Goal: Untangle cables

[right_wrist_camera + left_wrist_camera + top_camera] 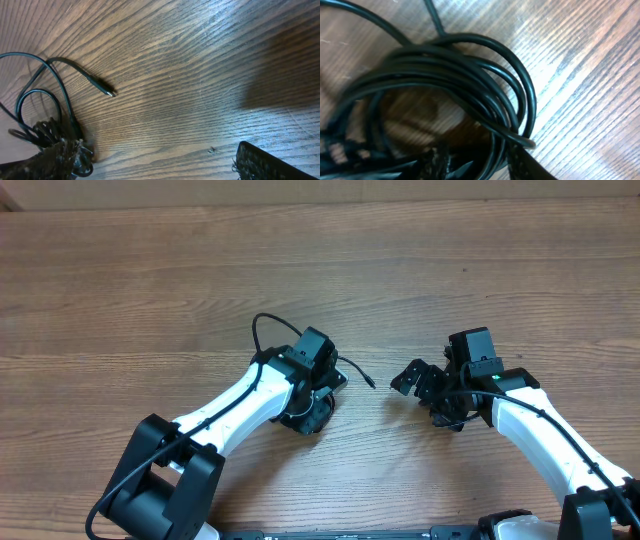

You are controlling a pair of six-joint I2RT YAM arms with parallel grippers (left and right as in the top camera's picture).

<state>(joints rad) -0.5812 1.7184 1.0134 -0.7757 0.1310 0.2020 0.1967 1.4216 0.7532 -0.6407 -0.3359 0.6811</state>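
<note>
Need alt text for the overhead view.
The left gripper is down on a bundle of black cables on a wooden table. One plug end lies loose toward the right gripper, which is open and empty.

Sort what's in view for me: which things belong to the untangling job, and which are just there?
Job:
- cables, coiled in a tangle
- loose plug end, lying on the wood
- left gripper, closing on the coil
- right gripper, open and empty

Not the job:
- wooden table
- thicker arm wiring, part of the robot
</note>
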